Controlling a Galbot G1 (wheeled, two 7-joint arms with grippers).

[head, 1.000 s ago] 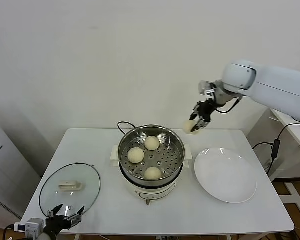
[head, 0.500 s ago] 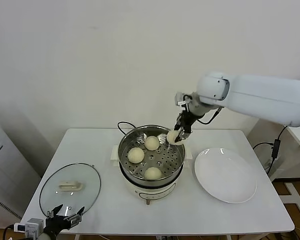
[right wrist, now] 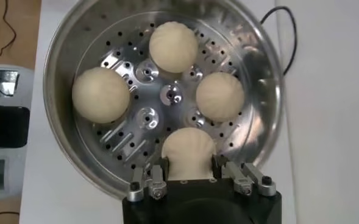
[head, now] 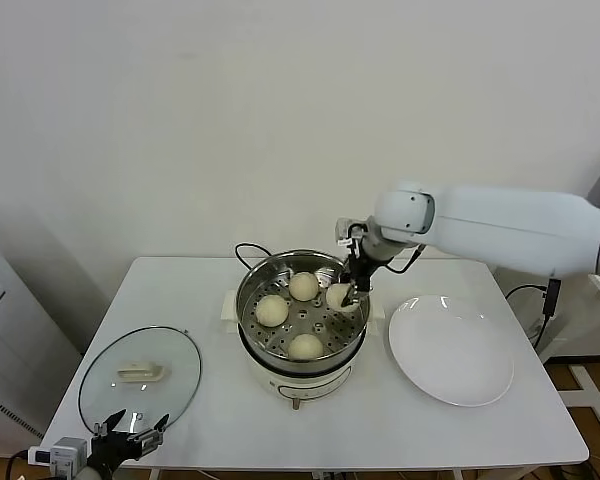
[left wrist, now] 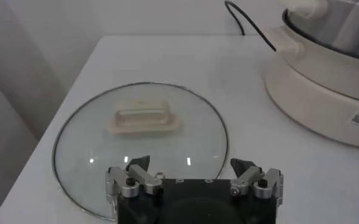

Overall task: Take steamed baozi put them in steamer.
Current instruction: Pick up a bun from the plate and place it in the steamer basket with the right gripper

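The steamer [head: 250,300] stands at the table's middle, a shiny perforated basket on a cream base. Three baozi lie on its floor: one at the back [head: 303,286], one at the left [head: 272,310], one at the front [head: 305,346]. My right gripper [head: 346,296] reaches into the basket's right side and is shut on a fourth baozi [head: 338,297]. In the right wrist view that baozi [right wrist: 189,152] sits squeezed between the pads, over the basket's holed bottom [right wrist: 167,94]. My left gripper [head: 130,436] is parked open at the table's front left corner, by the glass lid.
A round glass lid [head: 140,375] with a cream handle lies flat at the front left. An empty white plate [head: 450,350] lies right of the steamer. The black cord [head: 248,250] loops behind the cooker.
My right arm has swung left from above the plate's far side and come down into the steamer's right side, carrying the baozi. The left arm has not moved.
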